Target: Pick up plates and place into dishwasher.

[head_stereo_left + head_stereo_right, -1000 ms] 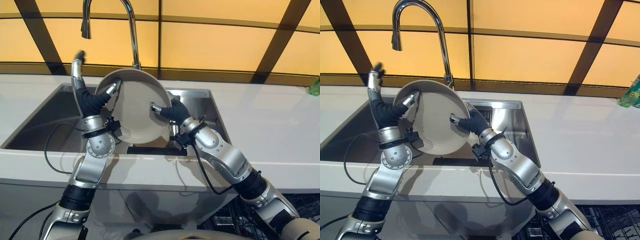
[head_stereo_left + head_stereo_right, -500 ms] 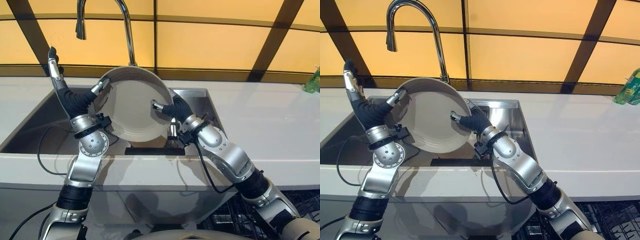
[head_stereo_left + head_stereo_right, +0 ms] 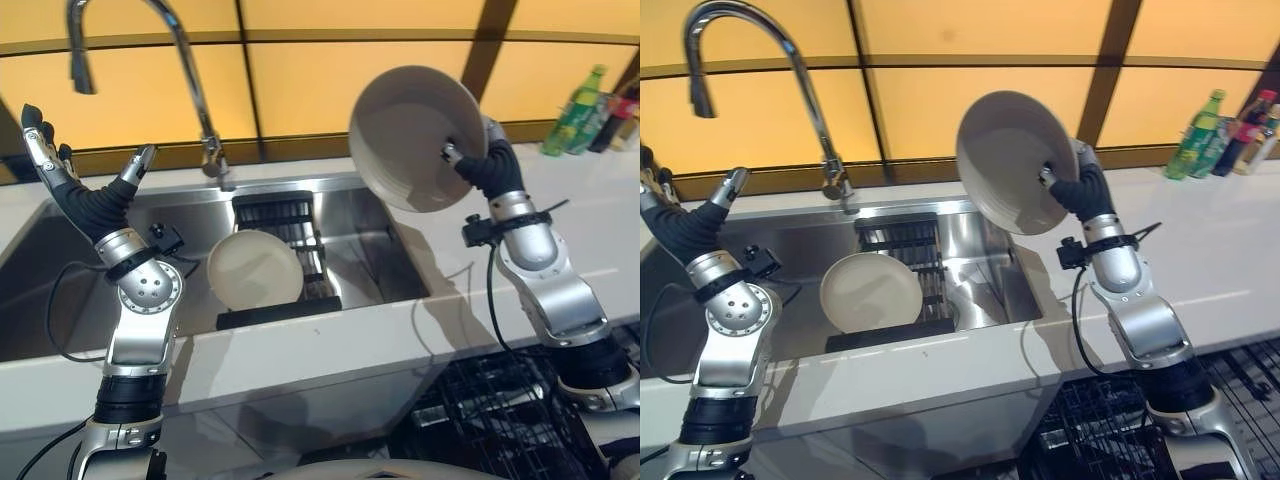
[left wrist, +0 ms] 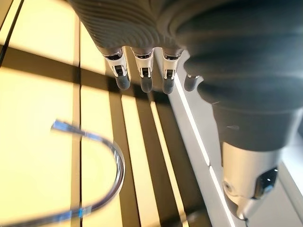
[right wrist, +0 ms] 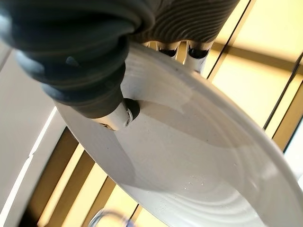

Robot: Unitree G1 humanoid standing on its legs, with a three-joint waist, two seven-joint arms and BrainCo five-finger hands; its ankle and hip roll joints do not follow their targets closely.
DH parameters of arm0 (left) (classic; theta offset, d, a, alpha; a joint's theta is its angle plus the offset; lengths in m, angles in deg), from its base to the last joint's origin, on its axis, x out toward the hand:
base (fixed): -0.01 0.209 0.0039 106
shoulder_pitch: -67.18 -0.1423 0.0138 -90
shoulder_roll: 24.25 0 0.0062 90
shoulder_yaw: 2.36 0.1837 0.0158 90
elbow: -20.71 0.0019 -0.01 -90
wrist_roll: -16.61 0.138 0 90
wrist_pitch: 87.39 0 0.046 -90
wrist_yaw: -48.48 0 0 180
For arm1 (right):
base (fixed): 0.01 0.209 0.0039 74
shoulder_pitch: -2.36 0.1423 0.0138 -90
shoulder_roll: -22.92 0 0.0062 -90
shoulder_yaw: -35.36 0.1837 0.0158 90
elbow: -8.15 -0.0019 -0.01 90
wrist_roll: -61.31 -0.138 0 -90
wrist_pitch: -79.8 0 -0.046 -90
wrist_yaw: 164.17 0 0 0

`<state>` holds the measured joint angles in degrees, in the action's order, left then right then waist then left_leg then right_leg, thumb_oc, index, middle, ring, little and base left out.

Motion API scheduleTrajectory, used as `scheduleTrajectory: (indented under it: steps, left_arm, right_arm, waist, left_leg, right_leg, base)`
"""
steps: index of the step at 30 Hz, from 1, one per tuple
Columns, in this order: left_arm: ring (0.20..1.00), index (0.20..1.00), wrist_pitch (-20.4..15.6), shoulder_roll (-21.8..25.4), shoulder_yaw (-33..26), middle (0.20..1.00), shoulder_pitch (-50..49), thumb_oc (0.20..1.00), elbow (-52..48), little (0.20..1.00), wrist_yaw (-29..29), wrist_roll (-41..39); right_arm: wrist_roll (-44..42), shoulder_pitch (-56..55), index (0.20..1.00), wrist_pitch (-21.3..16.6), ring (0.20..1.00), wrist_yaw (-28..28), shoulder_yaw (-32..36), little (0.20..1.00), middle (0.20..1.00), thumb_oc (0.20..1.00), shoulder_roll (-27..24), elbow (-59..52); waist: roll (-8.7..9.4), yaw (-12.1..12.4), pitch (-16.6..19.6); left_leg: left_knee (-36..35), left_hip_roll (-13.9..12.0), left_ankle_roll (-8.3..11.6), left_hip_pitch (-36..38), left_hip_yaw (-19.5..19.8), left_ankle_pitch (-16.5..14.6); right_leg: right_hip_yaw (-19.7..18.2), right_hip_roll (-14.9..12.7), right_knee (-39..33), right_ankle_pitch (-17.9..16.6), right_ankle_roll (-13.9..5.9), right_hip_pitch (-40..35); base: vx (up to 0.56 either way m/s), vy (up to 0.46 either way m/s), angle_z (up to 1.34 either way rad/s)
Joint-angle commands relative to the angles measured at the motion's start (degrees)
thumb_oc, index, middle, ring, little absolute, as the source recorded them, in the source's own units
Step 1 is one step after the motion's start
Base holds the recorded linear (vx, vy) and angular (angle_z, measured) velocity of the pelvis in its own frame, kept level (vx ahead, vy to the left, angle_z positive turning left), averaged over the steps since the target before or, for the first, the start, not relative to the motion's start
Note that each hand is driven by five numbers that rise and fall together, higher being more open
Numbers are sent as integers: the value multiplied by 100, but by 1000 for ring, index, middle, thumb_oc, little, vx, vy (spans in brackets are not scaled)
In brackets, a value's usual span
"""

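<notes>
My right hand point(image 3: 483, 165) pinches the rim of a large grey-white plate point(image 3: 412, 135), thumb on its face and fingers behind it. The plate is held up on edge above the counter, right of the sink; it also shows in the right wrist view as the plate point(image 5: 199, 161) under my thumb point(image 5: 120, 111). A second plate point(image 3: 254, 269) leans in the black rack point(image 3: 285, 215) inside the steel sink point(image 3: 375, 250). My left hand point(image 3: 85, 195) is raised over the sink's left end, open and holding nothing, its fingers point(image 4: 142, 78) straight.
A tall curved tap point(image 3: 175, 60) rises behind the sink. Green and other bottles point(image 3: 580, 110) stand at the far right of the white counter point(image 3: 600, 200). A black wire dishwasher rack point(image 3: 490, 420) lies open below the counter at lower right.
My right hand has lifted the plate up and carried it right, out of the sink. My left hand has let go of the rim and opened. The view has turned right, and lifting the plate away has uncovered a second plate.
</notes>
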<state>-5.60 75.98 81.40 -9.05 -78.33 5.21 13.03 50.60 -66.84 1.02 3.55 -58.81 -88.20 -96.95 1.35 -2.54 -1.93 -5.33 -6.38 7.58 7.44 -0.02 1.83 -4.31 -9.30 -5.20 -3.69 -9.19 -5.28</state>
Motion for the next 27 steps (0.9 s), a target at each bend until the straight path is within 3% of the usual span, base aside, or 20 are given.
scheduleTrajectory:
  steps: [1,6,11,15,27]
  left_arm:
    - [1000,1000,-285,535,-73,1000,313,1000,347,1000,170,-55]
    - [1000,1000,-212,760,-199,1000,360,1000,403,1000,81,28]
    - [1000,1000,-115,1041,-650,1000,113,1000,523,1000,-73,73]
    - [1000,1000,-74,1103,-883,1000,-57,1000,493,1000,-47,91]
    - [1000,1000,-369,1129,-1382,1000,-659,1000,832,1000,-170,230]
  right_arm:
    - [160,-59,200,-602,200,-277,684,200,200,200,-265,-92]
    - [352,-822,200,-713,200,-259,1329,200,200,200,-460,16]
    - [525,-1222,200,-619,200,66,1682,200,200,200,-621,418]
    - [547,-1716,200,-493,200,-9,1969,200,200,200,-698,581]
    - [994,-2436,200,-155,200,-206,2476,200,200,200,-368,933]
  waist:
    - [133,-256,160]
    - [176,-598,7]
    - [247,-606,-98]
    - [245,-598,-114]
    - [162,-721,8]
  left_leg:
    - [33,643,-731,25,-103,-280]
    - [33,677,-796,117,-389,-372]
    - [33,584,-822,231,-892,-487]
    - [33,512,-862,145,-920,-345]
    - [33,312,-705,285,-929,-276]
  right_leg:
    - [-29,147,27,-305,232,111]
    - [-174,69,170,-513,75,312]
    - [362,17,530,-511,-63,452]
    - [217,224,882,-176,84,486]
    - [51,508,91,-193,367,72]
  base:
    - [-15,91,-21]
    - [-25,76,-32]
    - [-80,-59,-71]
    - [-91,-138,-80]
    - [12,-157,-22]
